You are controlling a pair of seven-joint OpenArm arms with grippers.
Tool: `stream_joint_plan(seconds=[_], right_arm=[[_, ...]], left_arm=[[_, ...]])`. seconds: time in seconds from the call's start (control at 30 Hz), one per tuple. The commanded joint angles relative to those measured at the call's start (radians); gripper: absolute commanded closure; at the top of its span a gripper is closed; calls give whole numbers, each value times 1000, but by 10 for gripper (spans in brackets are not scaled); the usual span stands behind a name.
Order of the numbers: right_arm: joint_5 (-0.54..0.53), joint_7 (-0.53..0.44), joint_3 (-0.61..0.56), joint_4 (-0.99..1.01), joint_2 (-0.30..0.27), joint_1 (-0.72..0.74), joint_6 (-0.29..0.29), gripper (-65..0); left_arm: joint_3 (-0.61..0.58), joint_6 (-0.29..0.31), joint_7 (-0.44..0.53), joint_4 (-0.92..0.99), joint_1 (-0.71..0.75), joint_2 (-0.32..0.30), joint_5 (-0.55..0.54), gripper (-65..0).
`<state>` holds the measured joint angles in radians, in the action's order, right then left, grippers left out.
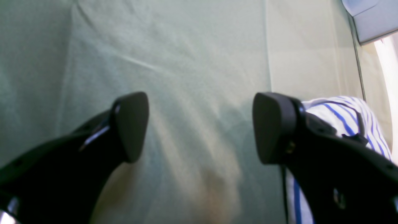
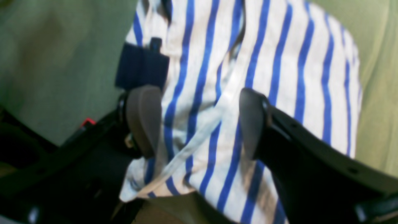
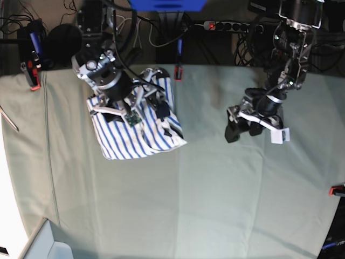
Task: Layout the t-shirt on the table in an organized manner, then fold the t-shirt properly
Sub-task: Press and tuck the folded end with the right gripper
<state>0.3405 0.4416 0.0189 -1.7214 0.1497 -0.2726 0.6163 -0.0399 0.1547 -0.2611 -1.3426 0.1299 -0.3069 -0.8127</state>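
Note:
The t-shirt (image 3: 137, 132), white with blue stripes, lies bunched up at the back left of the table (image 3: 215, 205). My right gripper (image 2: 199, 121) is open right over it, one finger on each side of a ridge of striped cloth (image 2: 279, 62). The dark neck label (image 2: 141, 67) shows just past the left finger. In the base view this gripper (image 3: 160, 108) sits over the heap's middle. My left gripper (image 1: 202, 124) is open with only bare table (image 1: 186, 46) between its fingers. A corner of the shirt (image 1: 342, 113) shows behind its right finger. In the base view it (image 3: 241, 131) hovers well right of the shirt.
Red clamps (image 3: 178, 72) (image 3: 33, 81) (image 3: 337, 190) grip the table's edges. A pale box (image 3: 46, 243) stands at the front left corner. Cables and a power strip (image 3: 226, 24) run behind the back edge. The two arms' bases rise at the back left and back right.

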Motion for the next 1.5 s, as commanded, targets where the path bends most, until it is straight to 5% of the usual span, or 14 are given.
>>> stream_joint_plan(seconds=[0.0,0.33,0.6,0.77,0.9,1.17,1.47], right_arm=[[-10,-22,-1,-12,4,0,-6,-402],[-10,-17,-1,53,0,-3,-6,-390],[-10,-20,-9,90,1,-18,-6,-113],[-10,-20,-9,96,1,-23,-6,-47],[-10,-14,-9,96,4,-24,-6,-86],[-11,-22,-30,73,7,-73,-6,-335],[-11,-22,-44,80,7,-66,-6,-347]], left_arm=[[5,13,18,-13,-11,-7,-6,-508],[7,13,18,-13,-16,-7,-6,-508],[7,12,18,-13,-14,-7,-6,-508],[7,12,18,-13,-8,-8,-6,-508],[7,12,18,-13,-6,-8,-6,-508],[7,12,18,-13,-6,-8,-6,-508],[7,12,18,-13,-6,-10,-6,-508]])
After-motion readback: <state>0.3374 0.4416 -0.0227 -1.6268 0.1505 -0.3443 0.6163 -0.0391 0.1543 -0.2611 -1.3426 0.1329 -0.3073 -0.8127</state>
